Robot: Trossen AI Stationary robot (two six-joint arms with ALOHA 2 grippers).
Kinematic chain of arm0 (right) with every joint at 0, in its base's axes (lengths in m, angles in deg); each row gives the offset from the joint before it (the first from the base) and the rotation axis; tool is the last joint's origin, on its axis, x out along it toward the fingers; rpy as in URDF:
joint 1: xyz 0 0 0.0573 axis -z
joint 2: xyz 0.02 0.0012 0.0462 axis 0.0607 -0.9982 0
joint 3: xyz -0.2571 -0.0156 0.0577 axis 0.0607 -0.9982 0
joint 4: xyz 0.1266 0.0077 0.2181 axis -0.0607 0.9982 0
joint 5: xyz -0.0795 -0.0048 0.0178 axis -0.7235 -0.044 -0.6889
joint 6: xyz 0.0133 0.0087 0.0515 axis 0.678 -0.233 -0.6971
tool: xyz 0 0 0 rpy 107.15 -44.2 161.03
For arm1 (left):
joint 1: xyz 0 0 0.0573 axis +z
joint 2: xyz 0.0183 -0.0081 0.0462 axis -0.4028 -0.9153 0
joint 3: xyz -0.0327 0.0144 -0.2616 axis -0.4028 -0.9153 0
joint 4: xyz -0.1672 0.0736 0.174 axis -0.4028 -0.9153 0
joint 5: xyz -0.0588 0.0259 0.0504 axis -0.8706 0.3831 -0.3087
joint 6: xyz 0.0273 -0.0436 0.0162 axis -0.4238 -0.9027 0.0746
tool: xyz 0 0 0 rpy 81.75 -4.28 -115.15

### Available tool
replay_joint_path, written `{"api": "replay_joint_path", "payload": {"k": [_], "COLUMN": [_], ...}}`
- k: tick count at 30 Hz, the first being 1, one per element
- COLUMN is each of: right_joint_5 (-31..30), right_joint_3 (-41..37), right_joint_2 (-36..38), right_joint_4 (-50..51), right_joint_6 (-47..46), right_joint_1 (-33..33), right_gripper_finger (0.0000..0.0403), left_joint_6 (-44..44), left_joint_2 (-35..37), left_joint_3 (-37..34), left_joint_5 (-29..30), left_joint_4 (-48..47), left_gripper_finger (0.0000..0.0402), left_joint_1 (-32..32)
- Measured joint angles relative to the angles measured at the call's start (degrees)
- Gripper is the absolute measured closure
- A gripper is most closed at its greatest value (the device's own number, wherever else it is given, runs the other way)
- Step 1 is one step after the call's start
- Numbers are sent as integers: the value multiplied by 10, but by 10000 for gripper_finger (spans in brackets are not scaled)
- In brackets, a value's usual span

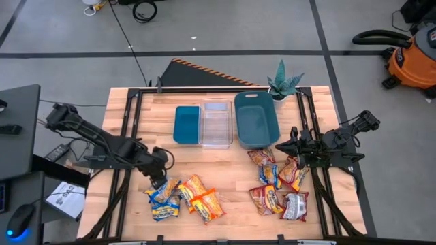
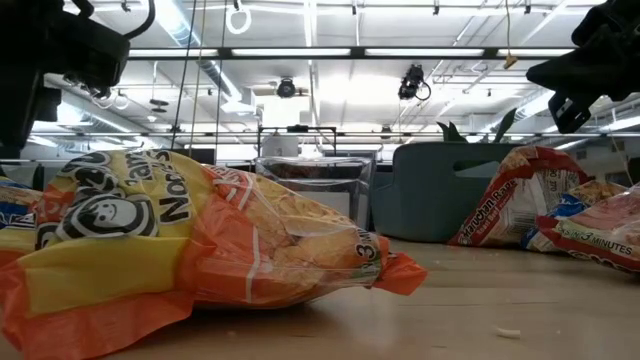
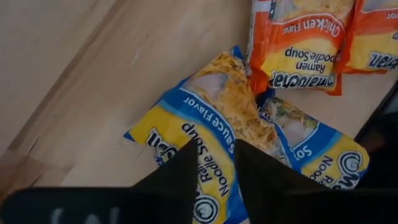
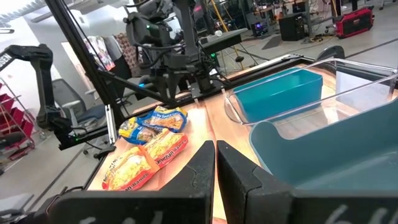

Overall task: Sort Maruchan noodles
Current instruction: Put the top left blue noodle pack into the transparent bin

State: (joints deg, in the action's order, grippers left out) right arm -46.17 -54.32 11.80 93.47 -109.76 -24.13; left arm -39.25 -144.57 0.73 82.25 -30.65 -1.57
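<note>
Orange-and-yellow noodle packet fills the low view, lying flat on the wooden table close to its front edge. From the left wrist view, the left gripper hangs directly over a yellow-and-blue packet, its two dark fingers partly open with a clear gap between them and nothing caught there; whether the tips touch the wrapper cannot be told. A second yellow-and-blue packet lies against the first one, and two orange chicken-flavor packets sit just beyond. In the high view this gripper is at the front-left part of the table, at the left end of that cluster of blue and orange packets. The right gripper hovers toward the right edge, just beside the large teal bin, its fingers drawn almost closed and holding nothing. Below it, toward the front-right corner, lies a second group of packets: red-brown ones, a blue-marked one and a silvery-white packet nearest the front edge. Along the table's rear half three bins stand in a row: a small teal bin, a clear bin touching it, then the large teal one. A small potted plant stands at the rear-right corner.
</note>
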Motion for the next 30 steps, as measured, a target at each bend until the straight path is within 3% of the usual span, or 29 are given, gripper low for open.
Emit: {"api": "replay_joint_path", "payload": {"k": [7,14,22,30], "right_joint_5": [0,0,0,0], "right_joint_3": [0,0,0,0], "right_joint_2": [0,0,0,0], "right_joint_4": [0,0,0,1], "right_joint_6": [0,0,0,0], "right_joint_1": [0,0,0,0], "right_gripper_finger": [381,381,381,381], "left_joint_6": [-10,-9,2,2], "left_joint_2": [-44,-86,-122,-123], "left_joint_3": [5,5,4,4], "left_joint_5": [-31,-56,-75,-76], "left_joint_4": [-10,-8,-8,-8], "left_gripper_finger": [207,196,239,334], "left_joint_1": [1,1,7,8]}}
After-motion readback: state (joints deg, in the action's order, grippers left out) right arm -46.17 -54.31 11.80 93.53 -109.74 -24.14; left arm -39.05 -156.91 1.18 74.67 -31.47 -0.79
